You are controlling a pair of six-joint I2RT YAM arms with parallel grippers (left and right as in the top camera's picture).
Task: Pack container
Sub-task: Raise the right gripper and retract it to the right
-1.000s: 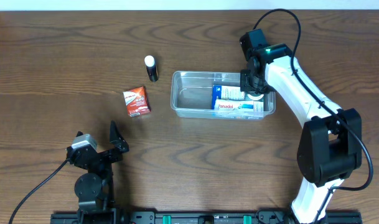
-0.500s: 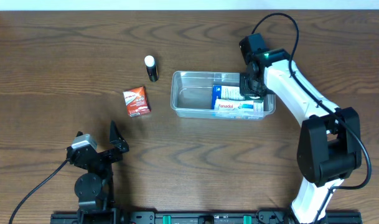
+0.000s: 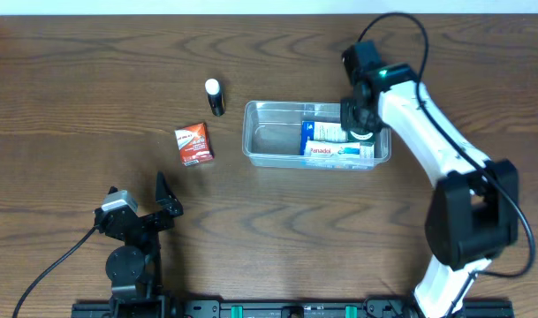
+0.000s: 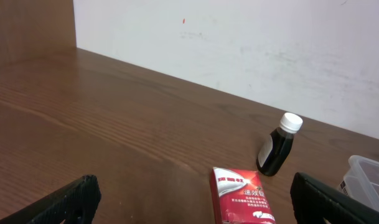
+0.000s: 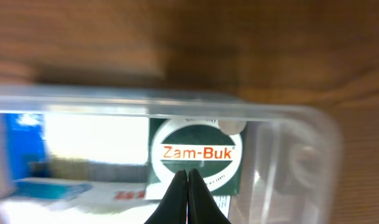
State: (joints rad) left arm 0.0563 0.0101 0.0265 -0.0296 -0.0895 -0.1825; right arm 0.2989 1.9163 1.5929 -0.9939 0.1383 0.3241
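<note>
Container (image 3: pixel 247 132) under right fingers (image 5: pixel 175 202) (tips together)

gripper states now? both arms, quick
Left gripper: jaws open, holding nothing.
Right gripper: jaws shut, empty, over the Zam-Buk box in the container.

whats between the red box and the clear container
Nothing: in the overhead view only bare table separates the red box from the container. The dark bottle sits farther back, off that line.
</note>
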